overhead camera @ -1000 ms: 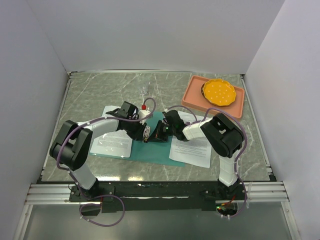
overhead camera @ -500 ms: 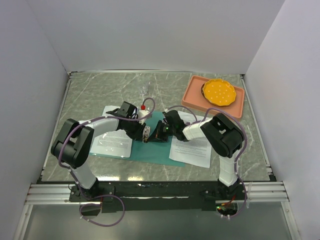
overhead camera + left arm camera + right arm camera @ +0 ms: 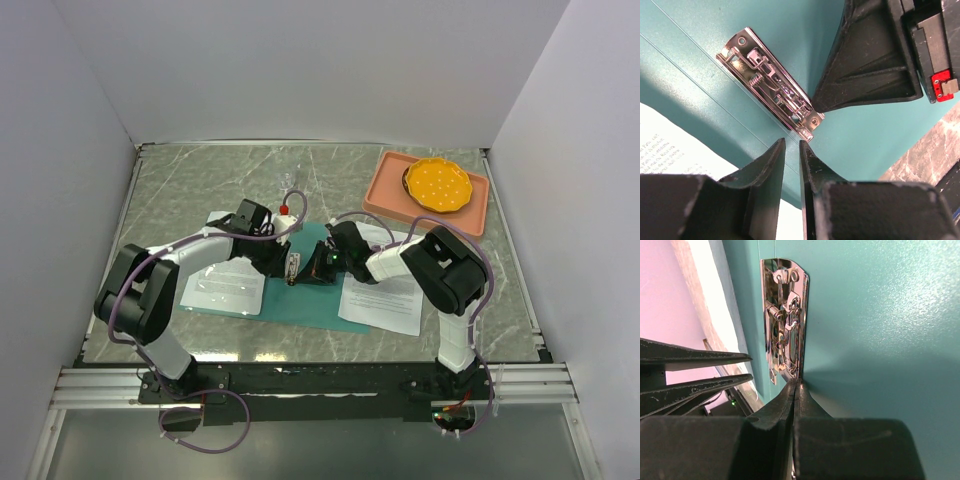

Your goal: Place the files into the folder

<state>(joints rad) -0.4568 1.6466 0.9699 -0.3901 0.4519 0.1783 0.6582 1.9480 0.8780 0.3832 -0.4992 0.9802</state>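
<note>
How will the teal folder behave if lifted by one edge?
Probably floppy: the folder looks sheet-thin and lies flat on the table. The metal clip at its spine likely weights the middle, so it may sag or fold there. Its surface looks smooth with a sheen, so a push would probably slide it, carrying the paper sheet lying on it.

Folder [image 3: 298, 305]: we see it flat on the table [image 3: 180, 190].
Left sheet [image 3: 222, 288]: over its left end.
Right sheet [image 3: 385, 298]: at its right edge.
</note>
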